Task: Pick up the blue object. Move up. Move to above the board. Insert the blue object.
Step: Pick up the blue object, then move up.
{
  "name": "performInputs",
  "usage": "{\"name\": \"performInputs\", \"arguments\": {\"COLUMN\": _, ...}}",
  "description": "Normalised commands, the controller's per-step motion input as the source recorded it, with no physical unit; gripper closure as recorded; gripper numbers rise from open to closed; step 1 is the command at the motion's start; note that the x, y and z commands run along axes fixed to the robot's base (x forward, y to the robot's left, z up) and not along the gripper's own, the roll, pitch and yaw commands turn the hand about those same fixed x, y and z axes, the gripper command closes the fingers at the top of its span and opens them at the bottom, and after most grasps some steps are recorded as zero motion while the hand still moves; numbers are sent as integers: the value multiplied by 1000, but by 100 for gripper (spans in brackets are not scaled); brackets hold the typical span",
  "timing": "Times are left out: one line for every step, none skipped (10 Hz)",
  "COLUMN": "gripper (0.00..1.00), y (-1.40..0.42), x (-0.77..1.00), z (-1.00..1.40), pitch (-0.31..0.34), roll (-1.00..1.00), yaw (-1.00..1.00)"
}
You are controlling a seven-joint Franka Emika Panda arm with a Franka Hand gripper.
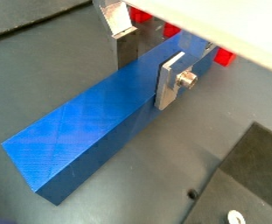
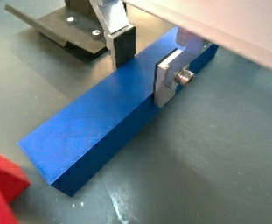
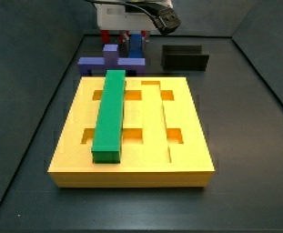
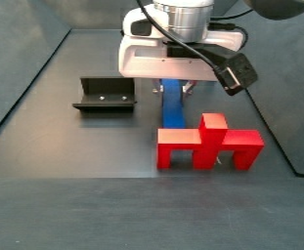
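The blue object (image 1: pixel 86 122) is a long deep-blue bar lying flat on the dark floor; it also shows in a wrist view (image 2: pixel 97 131) and a side view (image 4: pixel 174 107). My gripper (image 1: pixel 146 66) is low over the bar's middle with a finger on each side. One silver finger (image 2: pixel 167 77) is against the bar's side. The padded finger (image 2: pixel 122 45) is against the opposite side. The gripper is closed on the bar. In a side view the gripper (image 3: pixel 131 41) is behind the yellow board (image 3: pixel 131 173), which holds a green bar (image 3: pixel 111 114).
A red piece (image 4: pixel 209 145) stands by the bar's near end and shows in a wrist view (image 2: pixel 0 188). The dark fixture (image 4: pixel 105 96) stands beside the gripper. A purple-blue cross piece (image 3: pixel 107 64) lies behind the board.
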Motion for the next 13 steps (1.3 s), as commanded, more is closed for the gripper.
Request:
{"name": "performInputs", "arguments": {"gripper": 100, "y": 0, "x": 0, "z": 0, "pitch": 0, "roll": 0, "yaw": 0}}
{"name": "performInputs", "arguments": {"gripper": 100, "y": 0, "x": 0, "z": 0, "pitch": 0, "roll": 0, "yaw": 0}}
{"name": "performInputs", "arguments": {"gripper": 100, "y": 0, "x": 0, "z": 0, "pitch": 0, "roll": 0, "yaw": 0}}
{"name": "performInputs", "arguments": {"gripper": 100, "y": 0, "x": 0, "z": 0, "pitch": 0, "roll": 0, "yaw": 0}}
{"name": "performInputs", "arguments": {"gripper": 100, "y": 0, "x": 0, "z": 0, "pitch": 0, "roll": 0, "yaw": 0}}
{"name": "performInputs", "arguments": {"gripper": 100, "y": 0, "x": 0, "z": 0, "pitch": 0, "roll": 0, "yaw": 0}}
{"name": "performInputs", "arguments": {"gripper": 100, "y": 0, "x": 0, "z": 0, "pitch": 0, "roll": 0, "yaw": 0}}
{"name": "performInputs", "arguments": {"gripper": 100, "y": 0, "x": 0, "z": 0, "pitch": 0, "roll": 0, "yaw": 0}}
{"name": "performInputs", "arguments": {"gripper": 100, "y": 0, "x": 0, "z": 0, "pitch": 0, "roll": 0, "yaw": 0}}
{"name": "performInputs", "arguments": {"gripper": 100, "y": 0, "x": 0, "z": 0, "pitch": 0, "roll": 0, "yaw": 0}}
{"name": "performInputs", "arguments": {"gripper": 100, "y": 0, "x": 0, "z": 0, "pitch": 0, "roll": 0, "yaw": 0}}
{"name": "performInputs", "arguments": {"gripper": 100, "y": 0, "x": 0, "z": 0, "pitch": 0, "roll": 0, "yaw": 0}}
{"name": "performInputs", "arguments": {"gripper": 100, "y": 0, "x": 0, "z": 833, "pitch": 0, "roll": 0, "yaw": 0}}
